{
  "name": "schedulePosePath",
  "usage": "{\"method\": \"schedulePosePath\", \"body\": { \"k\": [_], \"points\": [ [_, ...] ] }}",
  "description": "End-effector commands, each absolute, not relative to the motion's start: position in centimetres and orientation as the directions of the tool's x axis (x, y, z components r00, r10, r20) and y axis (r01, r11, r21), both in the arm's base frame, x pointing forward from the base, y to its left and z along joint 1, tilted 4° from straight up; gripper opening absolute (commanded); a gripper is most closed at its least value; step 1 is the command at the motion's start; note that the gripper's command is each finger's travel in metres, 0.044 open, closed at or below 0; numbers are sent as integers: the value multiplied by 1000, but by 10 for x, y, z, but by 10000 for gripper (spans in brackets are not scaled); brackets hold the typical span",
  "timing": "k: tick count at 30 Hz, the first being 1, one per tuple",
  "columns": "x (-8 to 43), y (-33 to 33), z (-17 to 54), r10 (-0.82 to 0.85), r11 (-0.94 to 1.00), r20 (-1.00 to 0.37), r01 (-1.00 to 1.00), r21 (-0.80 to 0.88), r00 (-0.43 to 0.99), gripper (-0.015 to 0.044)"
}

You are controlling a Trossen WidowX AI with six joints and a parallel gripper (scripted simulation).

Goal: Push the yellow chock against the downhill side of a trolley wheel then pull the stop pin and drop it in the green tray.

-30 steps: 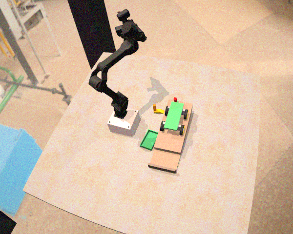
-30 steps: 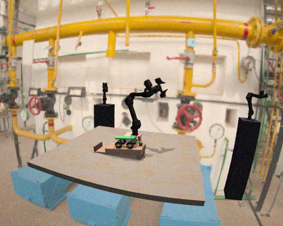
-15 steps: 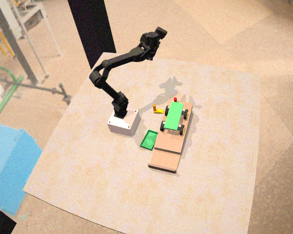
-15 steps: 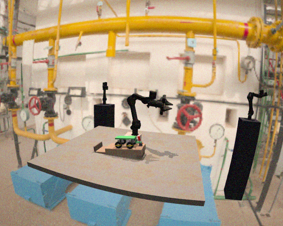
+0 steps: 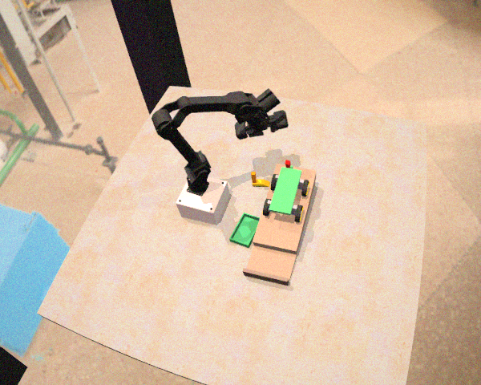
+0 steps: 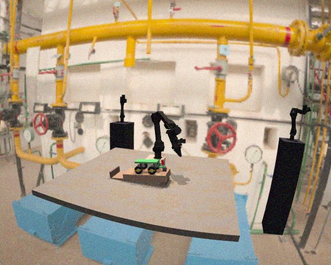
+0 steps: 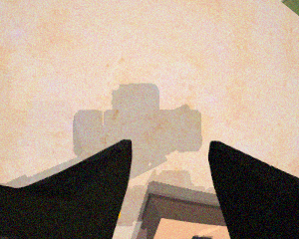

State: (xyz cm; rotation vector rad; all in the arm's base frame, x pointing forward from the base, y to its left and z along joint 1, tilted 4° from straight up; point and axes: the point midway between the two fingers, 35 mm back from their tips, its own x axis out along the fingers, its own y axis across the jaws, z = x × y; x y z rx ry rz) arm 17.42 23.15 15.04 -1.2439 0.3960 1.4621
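The green-decked trolley [image 5: 285, 192] [image 6: 146, 160] stands on the upper part of the ramp [image 5: 276, 235] [image 6: 145, 179] [image 7: 189, 228]. The red-headed stop pin [image 5: 287, 163] [image 6: 163, 162] is upright at its uphill end. The yellow chock [image 5: 261, 182] lies beside the ramp's near-base side, by the uphill wheel, its orange handle [image 5: 253, 177] upright; its black base cannot be made out. The green tray [image 5: 240, 243] looks empty beside the ramp. My gripper [image 5: 260, 127] [image 6: 180, 155] [image 7: 170, 148] is partly open and empty, pointing down above the table past the ramp's uphill end.
The arm's white base [image 5: 201, 212] stands on the table [image 5: 170, 289] [image 6: 188, 202], on the same side of the ramp as the tray and chock. A raised lip [image 6: 114, 171] closes the ramp's low end. Shadows of the arm fall by the uphill end.
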Motion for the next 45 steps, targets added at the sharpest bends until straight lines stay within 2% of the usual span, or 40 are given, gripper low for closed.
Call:
{"method": "schedulePosePath", "body": {
  "k": [1, 4, 6, 45],
  "points": [
    [169, 185, 116, 285, -303, -948, -924, -232, 145, 190],
    [159, 145, 98, 91, -279, -991, -953, -117, 96, 190],
    [156, 136, 95, 46, -272, -996, -958, -91, 82, 190],
    [162, 139, 26, 46, -272, -996, -958, -91, 82, 190]
  ]
}}
